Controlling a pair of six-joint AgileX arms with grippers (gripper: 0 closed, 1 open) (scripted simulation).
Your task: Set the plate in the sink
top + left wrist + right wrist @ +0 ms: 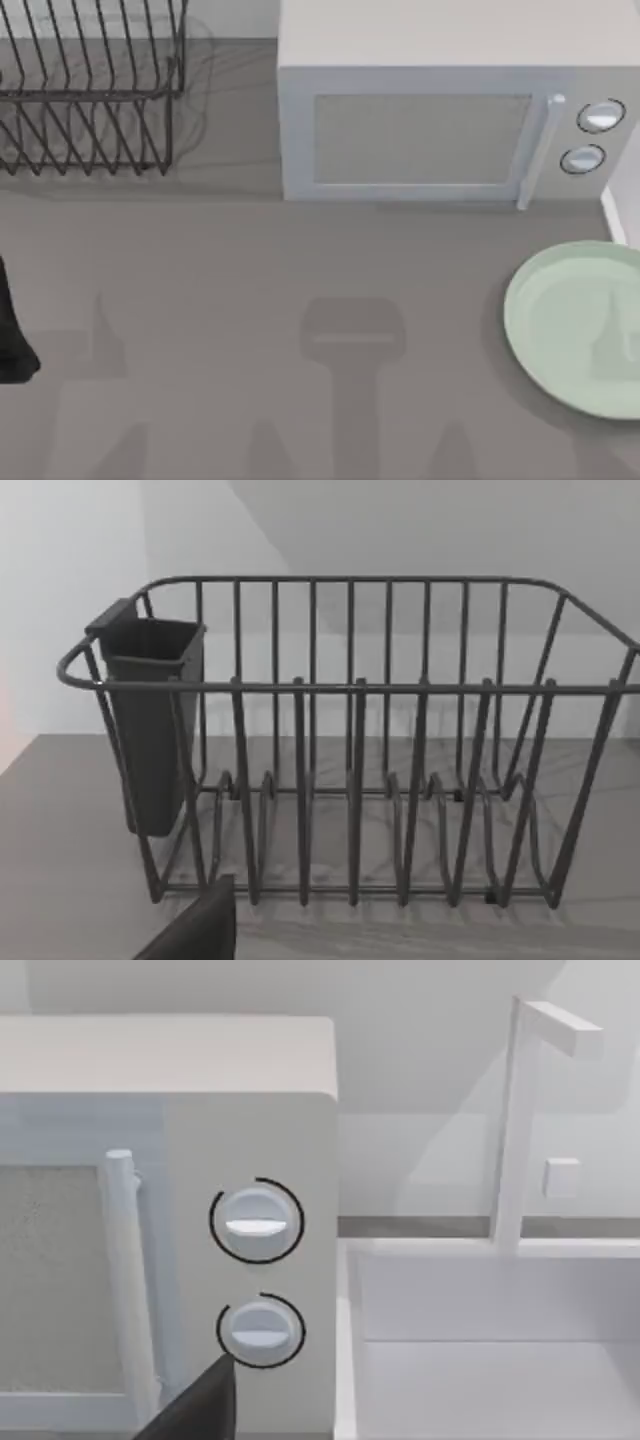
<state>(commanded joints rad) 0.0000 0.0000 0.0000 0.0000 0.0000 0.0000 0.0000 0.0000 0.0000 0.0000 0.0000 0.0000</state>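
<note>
The pale mint-green plate (575, 330) lies flat on the grey counter at the right edge of the top view, in front of the microwave's knob end. Part of it runs out of the picture. The sink's white rim (618, 215) shows just behind the plate, right of the microwave. In the right wrist view the sink (480, 1250) is a white basin beside the microwave, and a dark part of my right gripper (195, 1405) juts in near the lower knob. A dark part of my left gripper (195, 930) faces the dish rack, and my left arm (12, 335) sits at the counter's left edge.
A grey-white microwave (430, 120) with two round knobs (257, 1222) stands at the back centre-right. A dark wire dish rack (90, 90) with a utensil cup (150, 720) fills the back left corner. A white faucet (520, 1120) rises behind the basin.
</note>
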